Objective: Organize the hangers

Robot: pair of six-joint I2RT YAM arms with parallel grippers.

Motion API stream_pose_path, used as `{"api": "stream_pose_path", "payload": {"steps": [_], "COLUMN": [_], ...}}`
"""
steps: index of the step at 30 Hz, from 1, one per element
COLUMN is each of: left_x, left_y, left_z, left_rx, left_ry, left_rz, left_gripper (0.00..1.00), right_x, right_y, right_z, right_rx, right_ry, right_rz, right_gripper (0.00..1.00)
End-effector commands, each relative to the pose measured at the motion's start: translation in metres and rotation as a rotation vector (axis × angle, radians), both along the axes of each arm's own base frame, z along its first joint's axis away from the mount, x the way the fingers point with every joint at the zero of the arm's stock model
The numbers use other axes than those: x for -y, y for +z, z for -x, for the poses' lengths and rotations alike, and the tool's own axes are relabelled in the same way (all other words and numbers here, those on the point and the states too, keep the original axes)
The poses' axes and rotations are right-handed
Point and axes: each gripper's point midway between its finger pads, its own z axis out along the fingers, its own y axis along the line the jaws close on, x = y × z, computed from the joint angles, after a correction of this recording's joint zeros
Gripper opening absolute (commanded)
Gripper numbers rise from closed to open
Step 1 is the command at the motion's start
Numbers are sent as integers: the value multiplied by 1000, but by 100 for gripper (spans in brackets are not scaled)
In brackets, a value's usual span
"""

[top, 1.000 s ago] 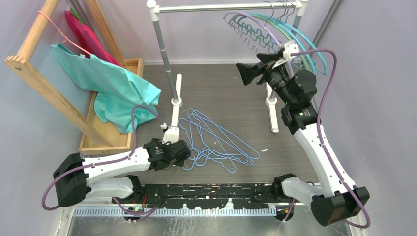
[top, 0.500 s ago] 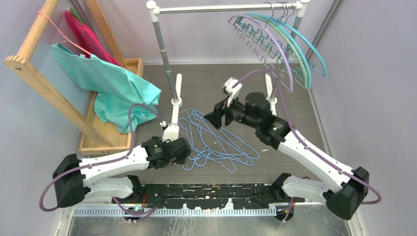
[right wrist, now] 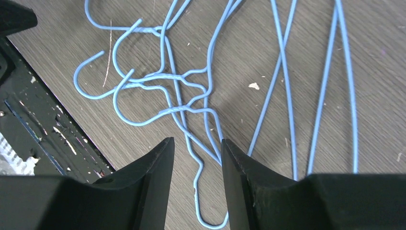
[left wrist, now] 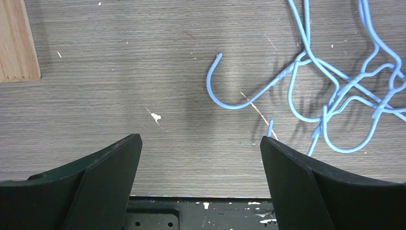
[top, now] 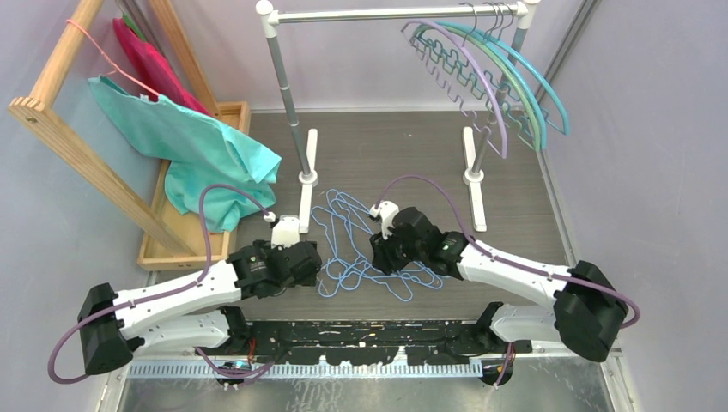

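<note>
Several light-blue wire hangers point(top: 371, 243) lie tangled on the table between the arms. Arched teal, green and purple hangers point(top: 494, 64) hang at the right end of the rail. My right gripper point(top: 380, 257) is above the pile. In the right wrist view, my right gripper point(right wrist: 197, 143) has its jaws close together but apart, with one blue hanger's rounded end lying untouched below, between them. My left gripper point(top: 316, 268) sits at the pile's left edge. In the left wrist view, my left gripper point(left wrist: 199, 143) is wide open over bare table, with blue hooks point(left wrist: 225, 98) just ahead.
The metal rail point(top: 378, 14) stands on two white feet point(top: 306, 180) point(top: 473, 184). At the left are a wooden frame point(top: 77, 146), a teal garment point(top: 202, 159) on a pink hanger point(top: 103, 53), and a wooden tray point(top: 167, 251). A black base plate point(top: 360, 333) runs along the near edge.
My right arm swung down from the rail to the blue pile, and its jaws narrowed. The hung hangers swayed once released. My left gripper shifted slightly.
</note>
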Motion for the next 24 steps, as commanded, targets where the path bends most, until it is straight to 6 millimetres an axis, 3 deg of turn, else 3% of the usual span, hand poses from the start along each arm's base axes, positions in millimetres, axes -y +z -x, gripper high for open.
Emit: {"api": "stream_pose_path", "payload": {"steps": [1,18,20,24], "left_x": [0,-8,-9,-12], "left_y": [-3,-6,-7,-8], "left_z": [-3,5,6,7], "left_rx": [11,8,7,5], "left_ry": [24,31,32,36], "left_rz": [6,45,47,42], "left_gripper": [98,98,98,98], "right_x": [-13,-8,-9,-9], "right_y": [-5,-64,-71,-71], "right_z": [-4,-22,-19,-17], "right_rx": [36,54,37,28], "right_ry": [2,-55,-40,-58], "right_rz": [24,163,174,165], "right_gripper": [46,46,42,21]}}
